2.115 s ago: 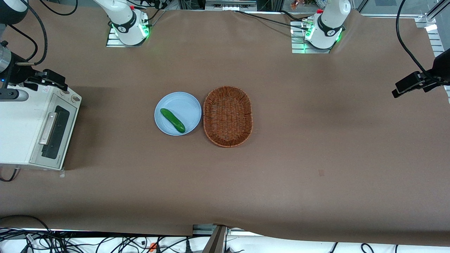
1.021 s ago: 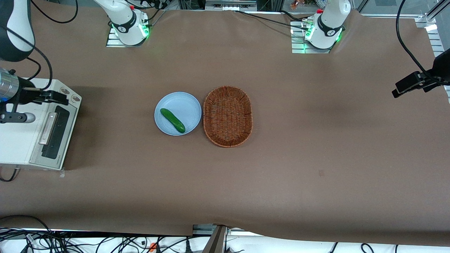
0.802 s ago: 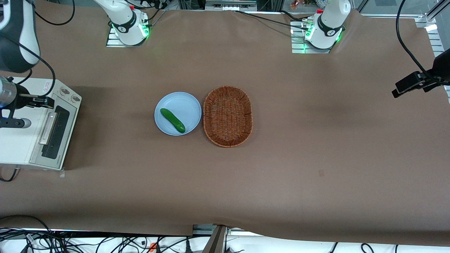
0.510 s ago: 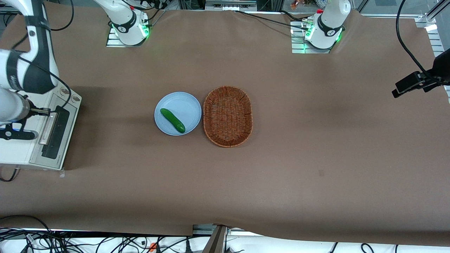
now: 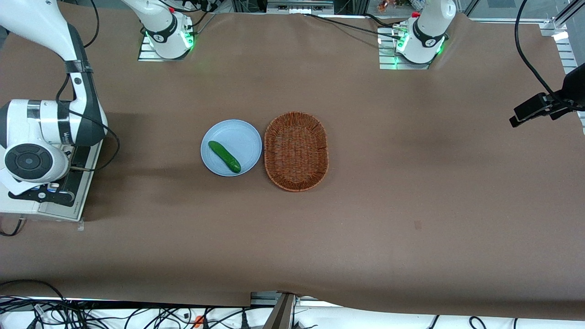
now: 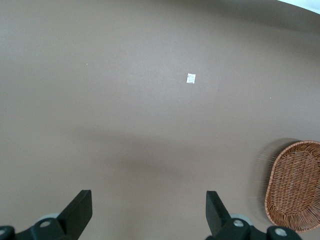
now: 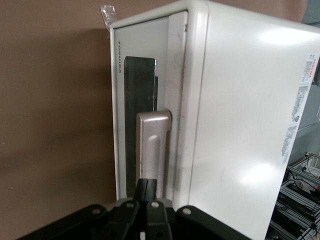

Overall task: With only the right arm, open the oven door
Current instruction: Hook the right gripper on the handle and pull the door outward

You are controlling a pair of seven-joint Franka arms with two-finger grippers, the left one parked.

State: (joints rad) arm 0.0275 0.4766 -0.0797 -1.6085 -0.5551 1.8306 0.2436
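The white toaster oven (image 7: 250, 110) stands at the working arm's end of the table. Its oven door (image 7: 140, 85), a silver frame round dark glass, is closed, and its silver bar handle (image 7: 154, 145) lies along the front. My right arm's gripper (image 7: 148, 183) is shut and empty, its two fingers pressed together with their tips right at the handle. In the front view the right arm's round black-capped wrist (image 5: 28, 161) sits over the oven and hides the handle and gripper. Only the door's edge (image 5: 68, 205) shows there.
A light blue plate (image 5: 237, 135) with a green cucumber (image 5: 224, 156) lies mid-table, beside a brown wicker basket (image 5: 296, 151). The basket also shows in the left wrist view (image 6: 295, 185). A black cable (image 5: 112, 146) loops off the wrist in front of the oven.
The right arm has swung in over the oven's front. Its wrist now covers the door handle, which showed bare before. The door has stayed closed.
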